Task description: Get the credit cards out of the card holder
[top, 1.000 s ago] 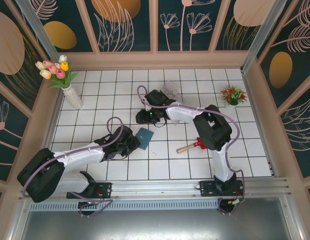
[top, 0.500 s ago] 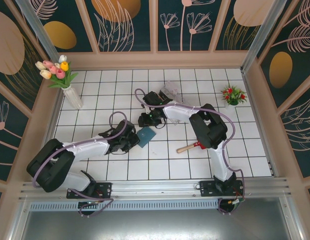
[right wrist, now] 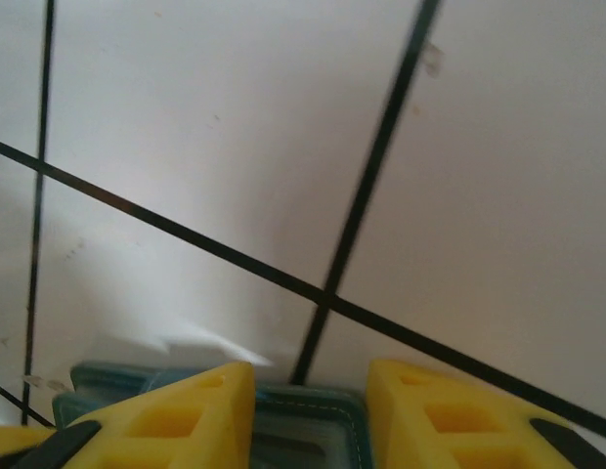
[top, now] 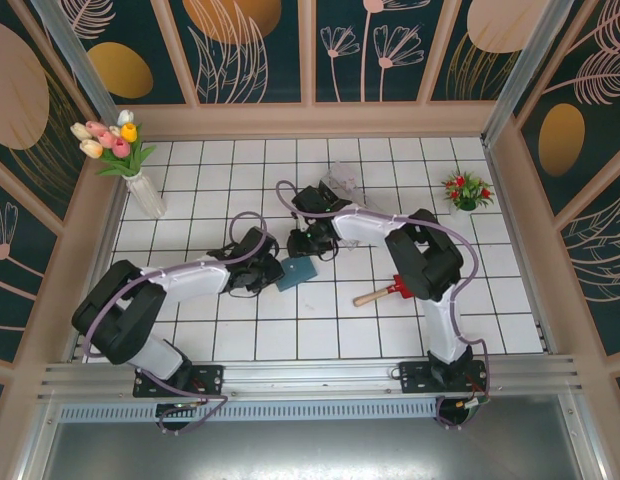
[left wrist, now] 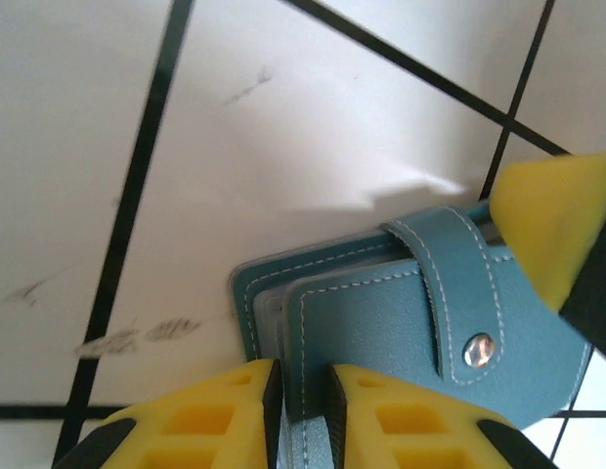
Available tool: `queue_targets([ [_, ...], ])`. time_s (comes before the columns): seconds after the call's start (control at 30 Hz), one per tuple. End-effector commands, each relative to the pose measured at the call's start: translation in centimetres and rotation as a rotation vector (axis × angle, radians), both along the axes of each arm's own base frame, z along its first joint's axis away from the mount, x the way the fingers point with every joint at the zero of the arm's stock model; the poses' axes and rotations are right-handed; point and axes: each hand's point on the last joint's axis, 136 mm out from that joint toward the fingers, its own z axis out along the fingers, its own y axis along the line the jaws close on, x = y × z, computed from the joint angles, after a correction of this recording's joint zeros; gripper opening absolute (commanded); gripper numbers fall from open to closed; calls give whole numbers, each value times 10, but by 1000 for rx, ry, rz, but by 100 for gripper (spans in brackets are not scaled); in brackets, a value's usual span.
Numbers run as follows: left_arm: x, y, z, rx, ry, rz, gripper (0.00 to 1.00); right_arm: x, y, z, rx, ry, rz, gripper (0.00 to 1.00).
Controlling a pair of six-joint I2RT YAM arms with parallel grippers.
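Note:
The slate-blue card holder [top: 296, 272] lies on the white tiles between my two grippers. In the left wrist view the card holder [left wrist: 381, 313] is folded, its tab snapped over the top cover. My left gripper [left wrist: 301, 376] is slightly open around the edge of that top cover, one pad on each side. A pale grey layer shows between the covers; the credit cards are hidden inside. My right gripper [right wrist: 308, 391] stands open astride the holder's far edge [right wrist: 303, 425]. From above, the left gripper [top: 270, 272] meets the holder from the left and the right gripper [top: 303, 250] from behind.
A red-bladed toy shovel [top: 380, 293] lies right of the holder. A clear plastic box [top: 345, 183] sits behind the right arm. A vase of tulips [top: 140, 185] stands at the back left, a small potted plant [top: 466, 190] at the back right. Wooden walls ring the tiles.
My left arm has swung right and forward, and its gripper has narrowed around the holder's cover. The right gripper has come down toward the holder's far edge, its fingers narrowing.

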Motion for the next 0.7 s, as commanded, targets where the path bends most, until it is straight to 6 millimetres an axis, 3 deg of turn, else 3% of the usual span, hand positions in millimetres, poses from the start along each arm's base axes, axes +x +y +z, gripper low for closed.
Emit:
queue_targets([
  [0.0, 8, 5, -14, 82, 6, -44, 26, -38, -15, 7, -18, 85, 42, 38],
  [0.13, 21, -5, -6, 71, -10, -70, 28, -52, -27, 11, 19, 122, 23, 38],
  [0.27, 26, -9, 12, 43, -34, -64, 33, -42, -31, 26, 79, 83, 2, 41],
  [0.43, 7, 1, 22, -21, 3, 25, 43, -34, -25, 46, 149, 44, 32, 44],
  [0.67, -20, 1, 28, -181, 44, 96, 53, -46, -14, 46, 191, 64, 108, 44],
])
